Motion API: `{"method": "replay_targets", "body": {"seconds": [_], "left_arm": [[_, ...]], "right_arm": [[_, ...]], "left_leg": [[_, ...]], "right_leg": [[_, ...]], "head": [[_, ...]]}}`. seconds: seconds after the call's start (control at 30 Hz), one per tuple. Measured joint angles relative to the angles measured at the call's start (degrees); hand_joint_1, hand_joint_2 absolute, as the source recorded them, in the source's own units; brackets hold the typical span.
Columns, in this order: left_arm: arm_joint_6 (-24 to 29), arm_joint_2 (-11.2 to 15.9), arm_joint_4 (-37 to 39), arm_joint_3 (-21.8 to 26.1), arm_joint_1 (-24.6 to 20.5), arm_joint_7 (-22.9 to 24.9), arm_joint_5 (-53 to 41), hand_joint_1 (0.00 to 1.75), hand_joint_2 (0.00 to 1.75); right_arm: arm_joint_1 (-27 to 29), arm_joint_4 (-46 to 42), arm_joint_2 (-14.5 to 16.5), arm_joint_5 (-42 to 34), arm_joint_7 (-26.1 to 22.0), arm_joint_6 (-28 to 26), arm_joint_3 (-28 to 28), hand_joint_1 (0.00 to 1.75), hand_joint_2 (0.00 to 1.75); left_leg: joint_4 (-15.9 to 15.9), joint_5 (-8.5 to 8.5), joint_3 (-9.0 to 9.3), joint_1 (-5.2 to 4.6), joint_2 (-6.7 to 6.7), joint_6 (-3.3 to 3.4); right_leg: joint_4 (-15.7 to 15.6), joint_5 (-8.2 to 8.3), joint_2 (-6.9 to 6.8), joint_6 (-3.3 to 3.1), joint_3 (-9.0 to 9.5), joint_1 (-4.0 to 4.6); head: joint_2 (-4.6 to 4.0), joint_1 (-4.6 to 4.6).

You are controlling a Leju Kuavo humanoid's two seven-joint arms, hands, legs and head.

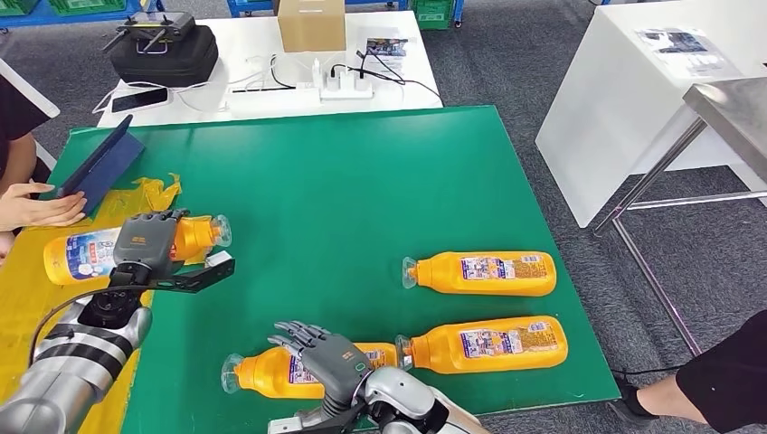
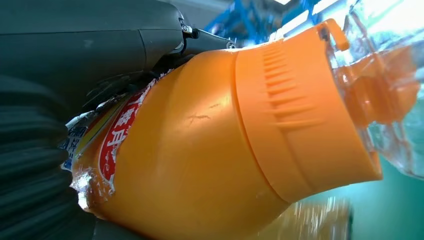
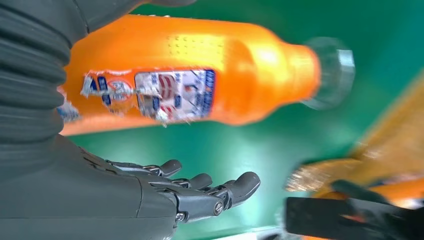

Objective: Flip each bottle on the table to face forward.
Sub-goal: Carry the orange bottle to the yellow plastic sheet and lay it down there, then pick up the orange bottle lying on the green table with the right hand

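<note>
Four orange bottles are seen lying on their sides on the green worktop (image 1: 362, 181).

Left robot hand (image 1: 145, 242): wrapped around the middle of the left bottle (image 1: 86, 255) at the worktop's left edge, over the yellow sheet (image 1: 27, 307). In the left wrist view the fingers (image 2: 125, 45) are pressed against that bottle's orange shoulder, beside the ribbed collar and clear cap. Whether the bottle is lifted or resting cannot be told.

Right robot hand (image 1: 327, 354): spread, nothing held, fingers apart and extended over the near bottle (image 1: 271, 372) by the front edge. In the right wrist view the fingers (image 3: 200, 187) are seen clear of the bottle's body, label side showing, cap pointing away from the palm.

Two more bottles are noted on the right half: the far right bottle (image 1: 484, 273) and the near right bottle (image 1: 488, 344), both with labels up and caps pointing left, the latter's cap just beside the near bottle's base.

A person's hand (image 1: 41, 206) is seen at the left edge, touching a dark blue tablet case (image 1: 101, 167).
</note>
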Motion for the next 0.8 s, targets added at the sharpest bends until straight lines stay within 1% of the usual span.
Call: {"method": "replay_targets", "body": {"seconds": [0.03, 0.13, 0.17, 0.3, 0.47, 0.63, 0.67, 0.73, 0.77, 0.8], "left_arm": [[-0.31, -0.42, 1.68, -0.02, -0.23, 0.93, 0.34, 1.41, 1.75], [-1.56, -1.48, 5.75, 0.32, -0.61, 3.96, 1.38, 0.1, 1.75], [-1.89, -1.77, 6.72, 0.57, -0.69, 4.85, 1.65, 0.0, 1.75], [-3.02, -2.66, 9.22, 1.92, -1.23, 7.25, 2.27, 0.0, 0.0], [-3.21, -3.37, 10.65, 3.47, -1.74, 6.69, 2.97, 0.0, 0.0], [-0.76, -4.17, 11.16, 5.03, -1.66, 3.83, 4.7, 0.0, 0.0], [-0.44, -4.35, 11.18, 5.33, -1.66, 3.44, 4.9, 0.0, 0.44], [0.4, -4.7, 11.21, 5.82, -1.62, 2.22, 5.83, 0.0, 1.31], [1.58, -5.0, 11.1, 6.2, -1.5, 0.28, 7.36, 0.0, 1.75], [3.17, -5.39, 10.73, 6.83, -1.28, -3.09, 10.15, 0.0, 1.75]], "right_arm": [[-0.21, 1.02, 0.36, 1.01, 1.34, -0.8, 0.39, 0.0, 1.75], [-0.62, 3.3, 1.21, 4.51, 4.95, -3.05, 1.06, 0.0, 1.75], [-0.76, 3.81, 1.43, 5.59, 5.9, -3.47, 1.14, 0.0, 1.75], [-1.3, 5.31, 2.16, 7.97, 8.12, -3.78, 1.15, 0.0, 1.75], [-1.73, 7.0, 2.62, 10.41, 10.22, -3.98, 0.75, 0.0, 1.75], [-2.17, 8.56, 2.86, 11.12, 10.62, -3.33, 0.11, 0.02, 1.75], [-2.29, 8.85, 2.93, 11.16, 10.62, -3.17, 0.02, 0.28, 1.75], [-2.47, 9.37, 3.03, 11.14, 10.74, -2.8, -0.15, 1.13, 1.75], [-2.55, 9.67, 3.05, 11.03, 10.96, -2.41, -0.29, 1.55, 1.75], [-2.64, 10.0, 3.07, 10.87, 11.31, -1.94, -0.5, 1.72, 1.75]], "left_leg": [[0.0, 0.0, 0.0, 0.0, 0.0, 0.0], [0.0, 0.0, -0.02, 0.0, 0.0, 0.0], [0.0, 0.0, -0.03, 0.0, 0.0, 0.0], [0.0, 0.0, -0.04, 0.0, -0.03, 0.0], [0.0, 0.0, 0.05, 0.0, -0.03, 0.0], [-0.01, 0.0, 0.12, 0.0, -0.05, 0.0], [-0.01, 0.0, 0.13, 0.0, -0.05, 0.0], [-0.01, 0.01, 0.15, -0.01, -0.05, 0.01], [0.0, 0.02, 0.16, -0.01, -0.05, 0.03], [0.0, 0.03, 0.17, -0.01, -0.05, 0.04]], "right_leg": [[0.0, 0.0, 0.0, 0.0, 0.0, 0.0], [0.0, 0.0, 0.0, 0.0, -0.01, 0.0], [0.0, 0.0, 0.0, 0.0, -0.01, -0.01], [-0.01, 0.0, -0.01, 0.0, 0.0, -0.01], [-0.01, -0.02, -0.01, -0.02, -0.1, 0.0], [-0.03, -0.04, -0.01, -0.04, -0.36, -0.01], [-0.03, -0.04, -0.01, -0.04, -0.36, -0.01], [-0.04, -0.02, -0.01, -0.02, -0.35, -0.01], [-0.04, -0.01, -0.01, -0.01, -0.35, -0.02], [-0.05, 0.0, -0.01, 0.0, -0.35, -0.02]], "head": [[0.0, 0.0], [0.0, -0.01], [0.0, -0.01], [0.0, -0.02], [0.0, -0.01], [0.0, 0.0], [0.0, 0.0], [0.0, 0.0], [0.0, 0.0], [0.0, -0.01]]}}
